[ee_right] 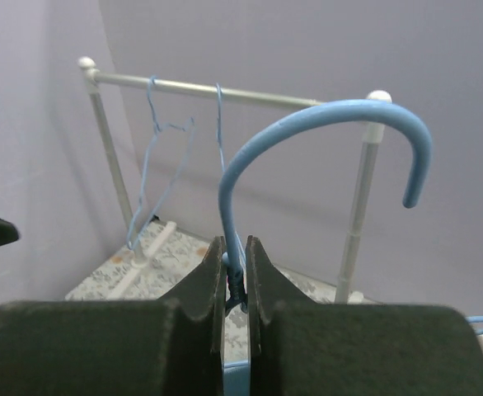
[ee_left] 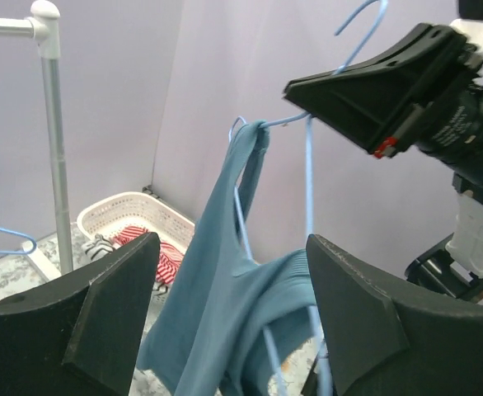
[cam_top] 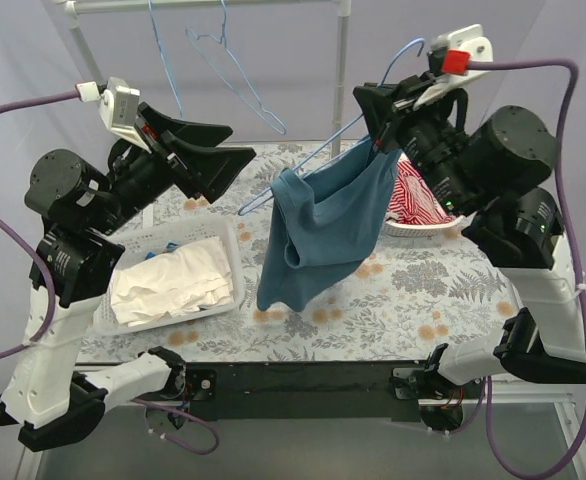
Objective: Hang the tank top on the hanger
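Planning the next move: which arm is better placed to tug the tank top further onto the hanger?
Left, probably: the left end effector is open, facing the tank top; the right end effector is shut on the hanger, holding it up.

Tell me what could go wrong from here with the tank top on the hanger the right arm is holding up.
1. The tank top seems to hang by both straps on a tilted hanger, so it could slide off.
2. The right gripper pinches only the thin wire neck under the hook, so the lopsided load may twist the hanger.
3. The left gripper is open and apart, so nothing would catch a slip.
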`<state>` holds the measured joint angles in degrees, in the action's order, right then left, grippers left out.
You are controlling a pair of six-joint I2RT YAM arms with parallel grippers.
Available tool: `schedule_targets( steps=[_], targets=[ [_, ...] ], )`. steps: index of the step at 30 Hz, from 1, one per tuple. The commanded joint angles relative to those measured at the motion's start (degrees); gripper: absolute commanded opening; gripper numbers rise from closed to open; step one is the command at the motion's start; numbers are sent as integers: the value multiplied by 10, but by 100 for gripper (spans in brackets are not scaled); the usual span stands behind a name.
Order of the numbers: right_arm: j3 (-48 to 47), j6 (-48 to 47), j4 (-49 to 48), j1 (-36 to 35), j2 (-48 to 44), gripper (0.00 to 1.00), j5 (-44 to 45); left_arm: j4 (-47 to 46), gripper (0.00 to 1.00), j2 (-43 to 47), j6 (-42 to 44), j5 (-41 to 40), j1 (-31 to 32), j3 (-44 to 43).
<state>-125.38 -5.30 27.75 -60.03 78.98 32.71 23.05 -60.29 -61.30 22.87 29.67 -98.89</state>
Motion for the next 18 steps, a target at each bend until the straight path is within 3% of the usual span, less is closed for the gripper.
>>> schedule_targets(
  steps=[1, 9, 18],
  targets=[
    [2, -21, -35, -4, -11, 1, -57, 7, 71, -25, 28, 15, -4, -39],
    [193, -8, -42, -4, -56, 1, -11, 148, 62, -36, 89, 66, -5, -43],
    [226, -4, -45, -4, -58, 1, 3, 216, 56, -12, 126, 112, -4, 39]
  ],
)
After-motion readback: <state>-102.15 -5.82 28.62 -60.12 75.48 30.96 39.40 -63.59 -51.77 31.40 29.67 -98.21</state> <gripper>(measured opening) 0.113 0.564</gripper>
